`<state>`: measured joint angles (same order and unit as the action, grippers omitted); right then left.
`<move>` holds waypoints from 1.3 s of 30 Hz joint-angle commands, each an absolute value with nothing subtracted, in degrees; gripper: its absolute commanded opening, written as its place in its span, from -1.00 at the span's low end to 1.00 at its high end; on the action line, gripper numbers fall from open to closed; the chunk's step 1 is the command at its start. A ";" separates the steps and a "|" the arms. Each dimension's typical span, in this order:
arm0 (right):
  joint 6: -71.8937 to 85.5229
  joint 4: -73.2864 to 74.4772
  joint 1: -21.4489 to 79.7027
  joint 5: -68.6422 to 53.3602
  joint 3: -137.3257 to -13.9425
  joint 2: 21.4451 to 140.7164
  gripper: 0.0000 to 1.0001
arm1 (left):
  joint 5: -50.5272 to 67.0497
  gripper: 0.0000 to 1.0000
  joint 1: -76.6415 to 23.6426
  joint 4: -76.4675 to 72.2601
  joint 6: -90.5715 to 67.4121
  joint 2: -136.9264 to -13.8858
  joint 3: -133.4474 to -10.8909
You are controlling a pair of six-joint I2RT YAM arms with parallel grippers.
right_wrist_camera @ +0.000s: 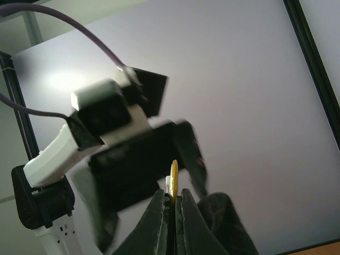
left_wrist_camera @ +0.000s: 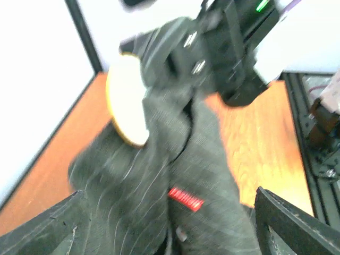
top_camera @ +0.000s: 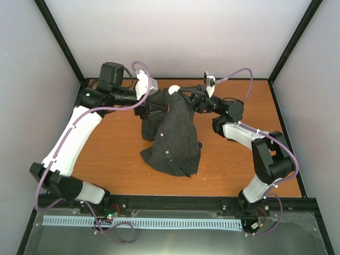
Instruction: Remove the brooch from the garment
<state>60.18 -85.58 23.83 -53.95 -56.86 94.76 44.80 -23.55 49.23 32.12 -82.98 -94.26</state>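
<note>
Right pincer (right_wrist_camera: 172, 196) clamped on brooch (right_wrist_camera: 173, 172), edge-on, projecting toward 12 o'clock; left pincer (left_wrist_camera: 170, 194) open, straddling garment (left_wrist_camera: 212, 154).

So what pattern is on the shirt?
The shirt is dark charcoal with thin pale pinstripes, clearest in the left wrist view.

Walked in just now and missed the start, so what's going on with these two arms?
The arms are working on a dark pinstriped shirt, pulled up into a peak with its hem on the table. The right end effector is pinched shut on the edge of a round yellowish brooch at that peak. The left end effector faces it, open, with cloth between its fingers. Whether the brooch is free of the fabric I cannot tell.
</note>
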 commanded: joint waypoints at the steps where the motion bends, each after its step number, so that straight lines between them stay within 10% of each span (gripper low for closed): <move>1: 60.02 -96.06 23.73 -53.24 -57.12 94.66 -0.95 | 54.04 0.69 -23.55 49.59 28.23 -80.37 -99.25; 20: 59.94 -96.09 24.06 -53.28 -55.36 92.88 -0.95 | 60.31 -0.33 -21.67 55.66 16.44 -93.93 -110.15; 39: 58.89 -94.42 24.74 -53.84 -55.71 93.56 -0.95 | 61.20 -0.84 -21.00 52.12 14.47 -91.91 -107.39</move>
<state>60.16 -85.58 24.16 -53.76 -55.33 94.74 60.45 -21.37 53.98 15.62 -94.21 -107.33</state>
